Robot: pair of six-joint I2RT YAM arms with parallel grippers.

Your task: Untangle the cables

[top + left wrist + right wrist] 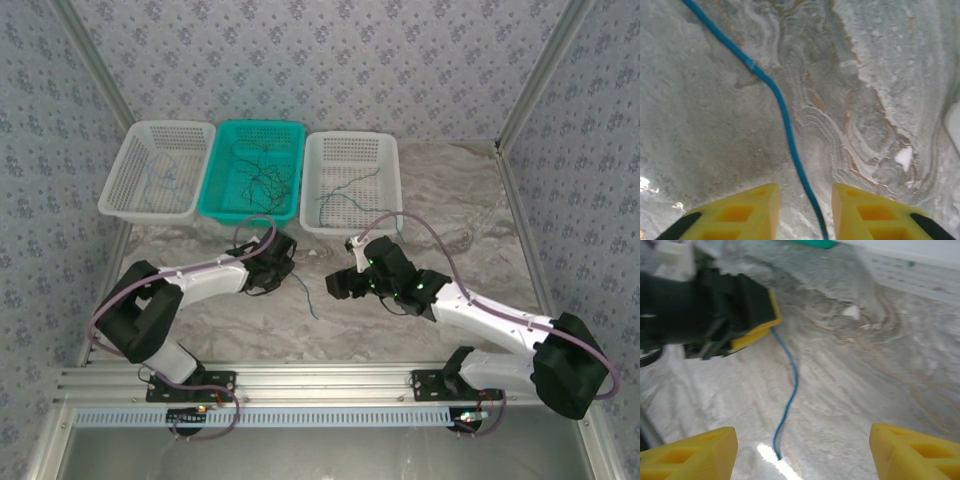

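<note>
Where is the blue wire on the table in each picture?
Top view: the blue cable lies mid-table, trailing from the left gripper toward the near edge.
Left wrist: the cable runs from top left down into the left gripper, between its jaws.
Right wrist: the cable snakes down the middle from the left gripper.
Shared landmark: the left gripper at the cable's end.
</note>
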